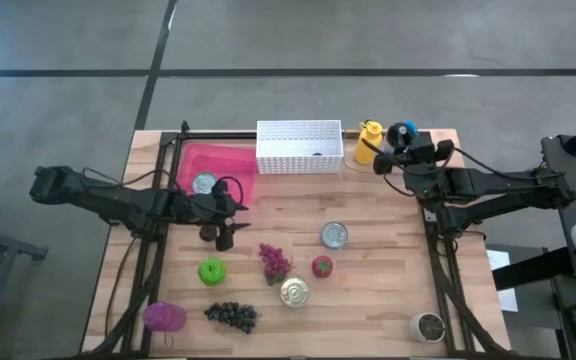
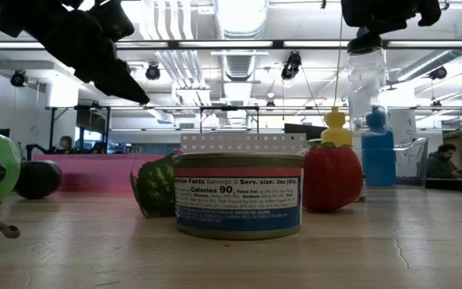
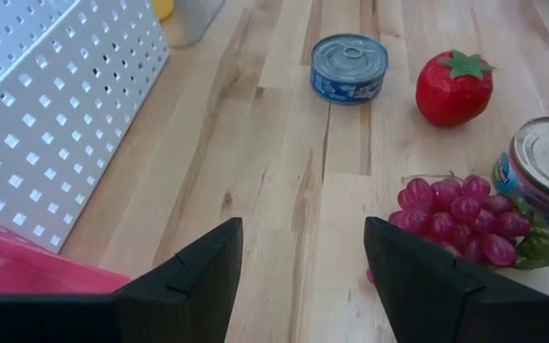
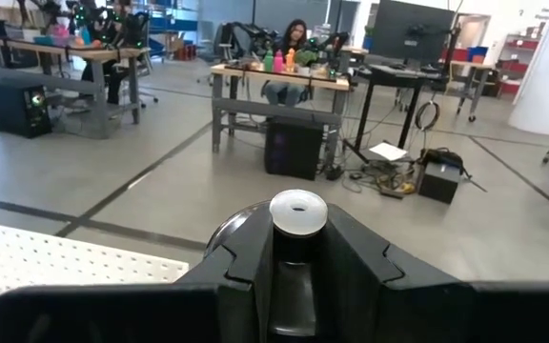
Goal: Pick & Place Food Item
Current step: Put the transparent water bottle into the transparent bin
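1. Dark fingers of your left gripper (image 3: 298, 276) stand apart, holding nothing, above the wooden table (image 3: 284, 171) beside the pink bin (image 1: 218, 165).
2. Your right gripper (image 4: 296, 262) is clamped on a clear bottle (image 2: 367, 76) by the white basket (image 1: 299, 146).
3. Purple-red grapes (image 3: 460, 214) lie just ahead of your left gripper.

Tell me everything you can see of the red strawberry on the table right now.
The strawberry is a glossy red toy, plastic by the look of it, with a green leafy cap on top. It stands upright on the bare wooden table, whole and untouched. A blue-labelled can sits just beyond it toward the white basket, another can lies nearer the front edge, and red grapes lie to its side. Nothing touches it; neither end effector is near.
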Available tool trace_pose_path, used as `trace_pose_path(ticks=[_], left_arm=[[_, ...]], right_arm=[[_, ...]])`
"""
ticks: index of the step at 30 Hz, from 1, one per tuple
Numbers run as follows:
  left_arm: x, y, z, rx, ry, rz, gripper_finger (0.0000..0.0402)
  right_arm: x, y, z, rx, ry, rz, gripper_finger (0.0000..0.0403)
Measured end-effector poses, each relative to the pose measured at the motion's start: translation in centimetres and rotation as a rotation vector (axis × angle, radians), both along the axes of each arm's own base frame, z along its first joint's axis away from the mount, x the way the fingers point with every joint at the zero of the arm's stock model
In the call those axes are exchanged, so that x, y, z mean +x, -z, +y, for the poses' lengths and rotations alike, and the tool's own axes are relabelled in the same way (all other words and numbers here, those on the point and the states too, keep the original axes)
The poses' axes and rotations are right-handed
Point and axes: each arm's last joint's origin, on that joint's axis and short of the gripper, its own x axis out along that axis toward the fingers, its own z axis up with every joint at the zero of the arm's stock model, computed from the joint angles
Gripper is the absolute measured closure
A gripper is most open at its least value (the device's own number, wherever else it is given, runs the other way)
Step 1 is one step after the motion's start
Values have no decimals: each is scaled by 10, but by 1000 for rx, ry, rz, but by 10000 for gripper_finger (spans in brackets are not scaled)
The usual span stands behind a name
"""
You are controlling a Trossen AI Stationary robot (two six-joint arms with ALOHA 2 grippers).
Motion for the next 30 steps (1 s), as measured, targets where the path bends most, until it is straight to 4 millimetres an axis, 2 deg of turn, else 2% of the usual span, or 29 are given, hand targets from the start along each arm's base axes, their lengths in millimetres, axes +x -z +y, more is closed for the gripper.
trace_pose_path(ticks=[12,30], left_arm=[[0,0,0,-15,-11,-5,177],[0,0,0,-16,-11,-4,178]], right_arm=[[-13,22,-1,27,49,-27,331],[-18,32,-1,21,69,-30,327]])
